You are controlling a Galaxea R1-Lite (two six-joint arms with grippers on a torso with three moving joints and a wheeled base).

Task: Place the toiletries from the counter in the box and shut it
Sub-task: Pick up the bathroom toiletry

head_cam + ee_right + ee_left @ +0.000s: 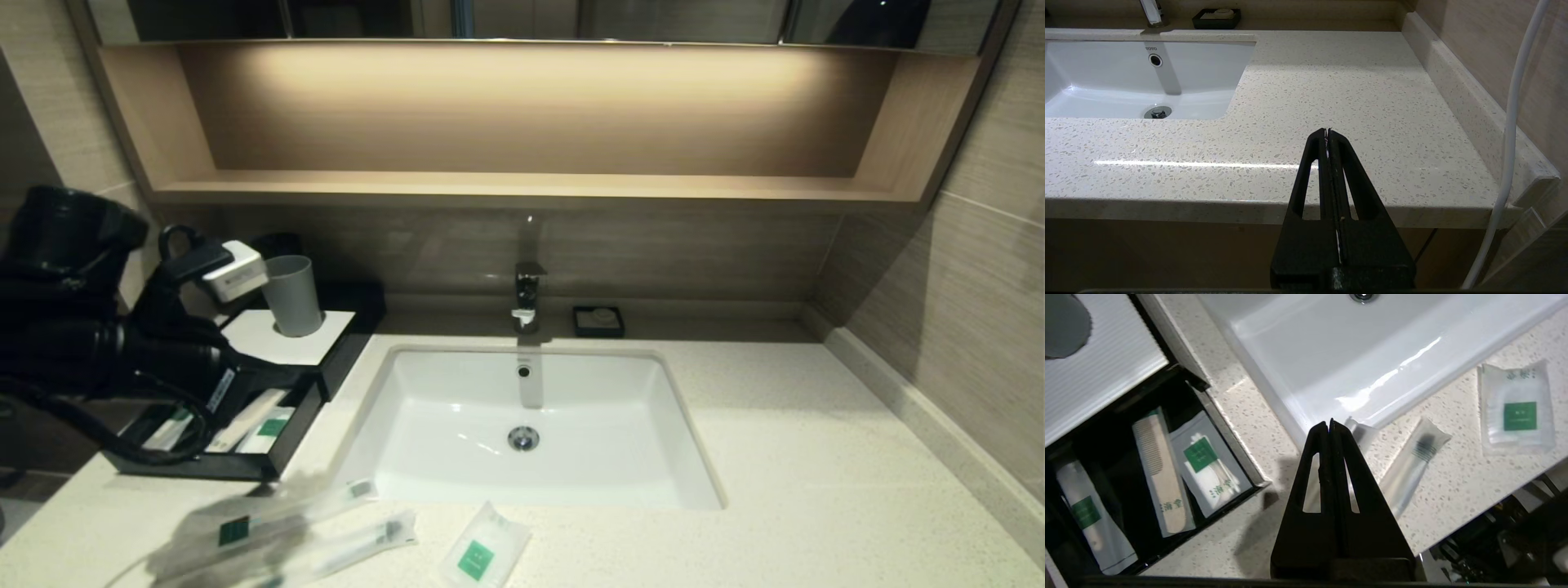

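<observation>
The left gripper [1329, 424] hangs over the front of the counter [775, 457], its black fingers pressed flat together with nothing between them, high above the stone. Two toothbrush packets lie on the speckled stone, and the small white sachet [1517, 412] with its green label sits a little further along, all three close to the front rim of the white sink [531, 425]. To the left stands the black box [269, 392] with its drawer pulled out; inside it lie a wrapped comb [1159, 469], a clear packet with a green label [1208, 465] and another long packet [1090, 514]. A grey cup [291, 296] stands on the box's white top panel. The right gripper [1327, 131] waits off the counter's front edge on the far right side, fingers closed and holding nothing. A small black soap dish [598, 320] sits beside the tap [526, 298].
</observation>
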